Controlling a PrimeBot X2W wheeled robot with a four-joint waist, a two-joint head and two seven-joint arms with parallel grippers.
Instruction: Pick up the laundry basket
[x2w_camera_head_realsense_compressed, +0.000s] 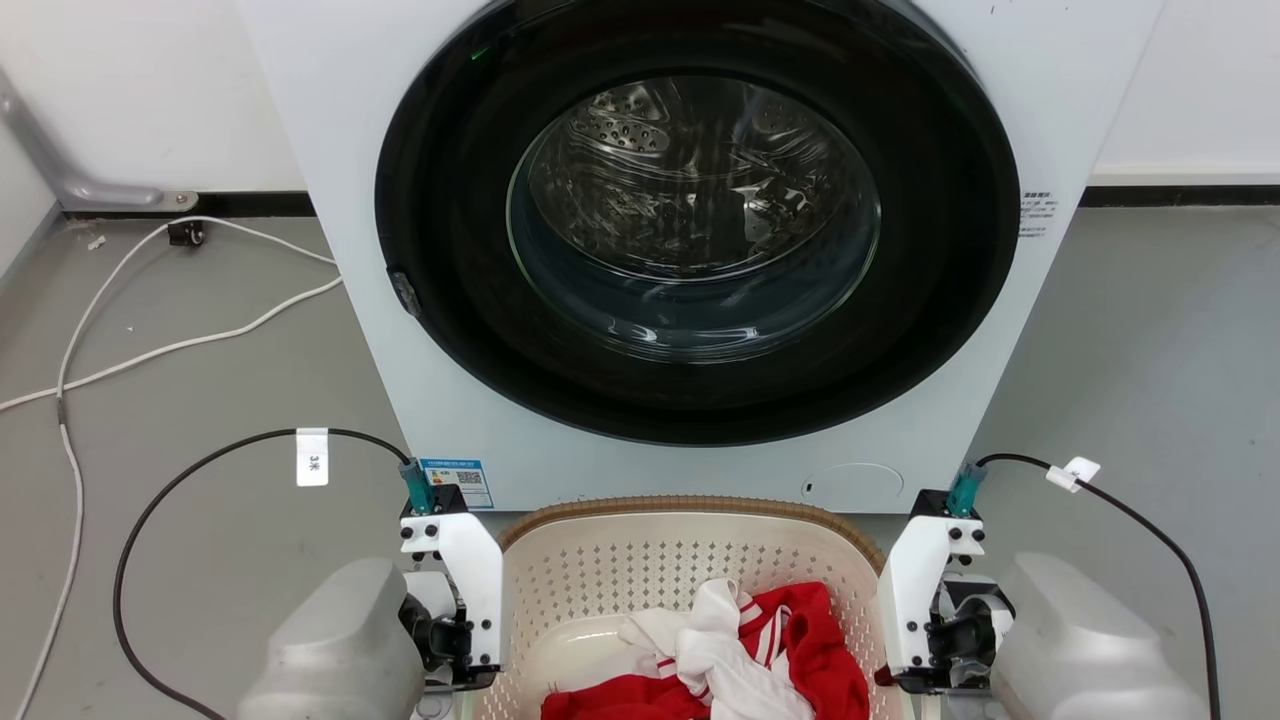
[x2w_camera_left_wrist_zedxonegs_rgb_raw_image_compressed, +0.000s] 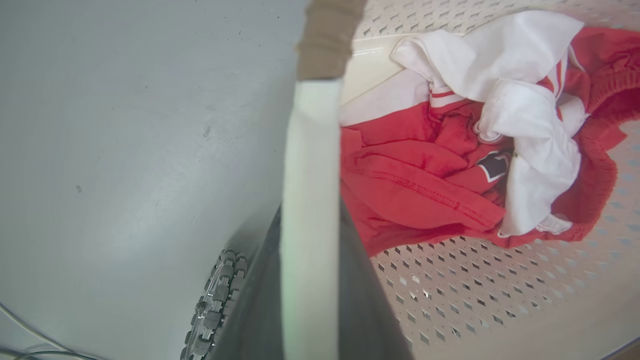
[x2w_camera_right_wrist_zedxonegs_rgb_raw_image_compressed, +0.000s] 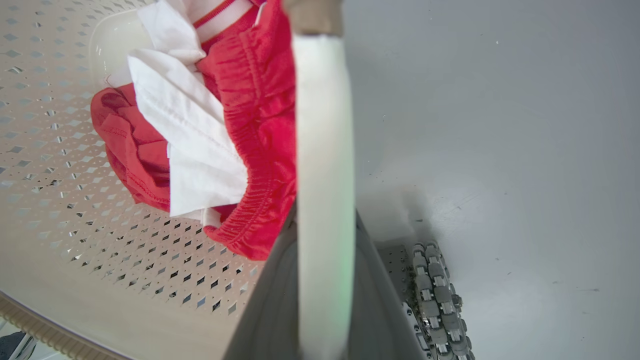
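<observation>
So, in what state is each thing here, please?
washing machine door, shut
laundry basket, upright, holding clothes
clothes, red and white, crumpled
left gripper, shut on the laundry basket
right gripper, shut on the laundry basket

This looked like a laundry corner in a plain, lab-like room: a white front-loading washing machine (x2w_camera_head_realsense_compressed: 690, 250) stood on bare grey floor (x2w_camera_head_realsense_compressed: 1150, 360) against a white wall (x2w_camera_head_realsense_compressed: 150, 90). Left of it loose white cables (x2w_camera_head_realsense_compressed: 200, 343) trailed; before it sat a laundry basket (x2w_camera_head_realsense_compressed: 620, 570) holding red-and-white clothes (x2w_camera_head_realsense_compressed: 740, 650).
</observation>
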